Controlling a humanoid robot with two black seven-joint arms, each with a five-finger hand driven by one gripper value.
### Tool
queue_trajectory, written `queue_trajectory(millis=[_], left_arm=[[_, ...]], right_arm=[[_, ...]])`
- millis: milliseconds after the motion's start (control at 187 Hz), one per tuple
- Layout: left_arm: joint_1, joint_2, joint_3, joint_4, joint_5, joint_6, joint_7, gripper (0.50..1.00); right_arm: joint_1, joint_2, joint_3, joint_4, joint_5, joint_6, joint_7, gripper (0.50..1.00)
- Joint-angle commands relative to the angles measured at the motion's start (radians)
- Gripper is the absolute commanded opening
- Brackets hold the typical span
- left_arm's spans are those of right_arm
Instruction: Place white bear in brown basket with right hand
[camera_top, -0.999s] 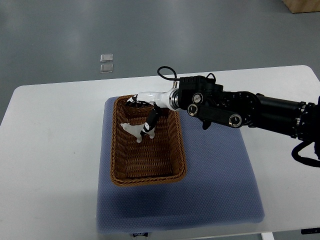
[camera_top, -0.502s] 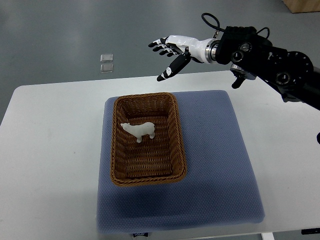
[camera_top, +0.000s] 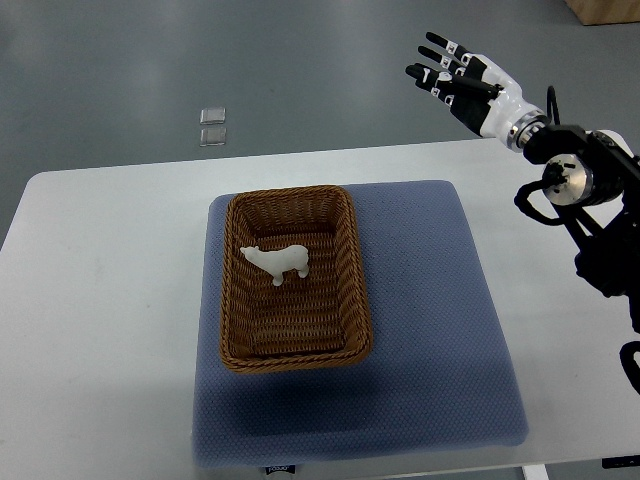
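The white bear (camera_top: 277, 261) stands upright inside the brown wicker basket (camera_top: 355, 280), in its far half. The basket rests on a blue mat (camera_top: 430, 300) on the white table. My right hand (camera_top: 452, 72) is raised high beyond the table's far right edge, well away from the basket, with its white and black fingers (camera_top: 440, 45) spread and holding nothing. Its black forearm runs down the right edge of the picture. The left arm does not show.
The white table (camera_top: 110, 300) extends to the left and right of the mat. Two small clear squares (camera_top: 212, 125) lie on the grey floor beyond the table. A cardboard box corner (camera_top: 605, 10) shows at the top right.
The right hand released the bear in the basket, then lifted up and swung far to the right, away from the basket. The bear has stayed standing where it was put.
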Motion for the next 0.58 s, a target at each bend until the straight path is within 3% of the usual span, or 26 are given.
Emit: queue_trajectory(millis=[0, 192, 289, 577], left_arm=[[0.0, 0.0, 0.0, 0.0, 0.0, 0.0, 0.0, 1.0], [0.0, 0.0, 0.002, 0.0, 0.0, 0.002, 0.0, 1.0], [0.0, 0.0, 0.002, 0.0, 0.0, 0.002, 0.0, 1.0], [0.0, 0.0, 0.002, 0.0, 0.0, 0.0, 0.0, 1.0]], right_arm=[[-0.036, 0.029, 0.028, -0.065, 0.141, 0.0, 0.077, 0.93], [-0.037, 0.096, 0.027, -0.209, 0.307, 0.017, 0.149, 0.93], [-0.046, 0.11, 0.027, -0.214, 0.331, 0.035, 0.179, 0.93], [-0.052, 0.141, 0.025, -0.214, 0.338, 0.054, 0.18, 0.93]])
